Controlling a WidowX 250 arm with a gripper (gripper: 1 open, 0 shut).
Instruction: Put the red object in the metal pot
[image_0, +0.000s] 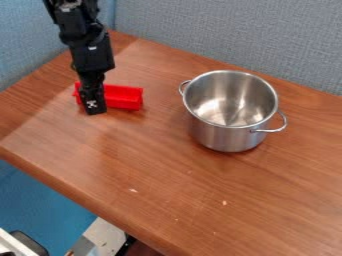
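Observation:
The red object (124, 97) is a small red block lying flat on the wooden table, left of the metal pot (231, 110). The pot stands upright and is empty, with a loop handle at its right side. My black gripper (91, 100) points straight down over the block's left end and hides that end. Its fingertips are down at table level around the block. The view does not show how far the jaws have closed or whether they press on the block.
The wooden table (160, 190) has its front edge running diagonally at lower left. A blue wall stands behind. The arm (78, 30) rises at the upper left.

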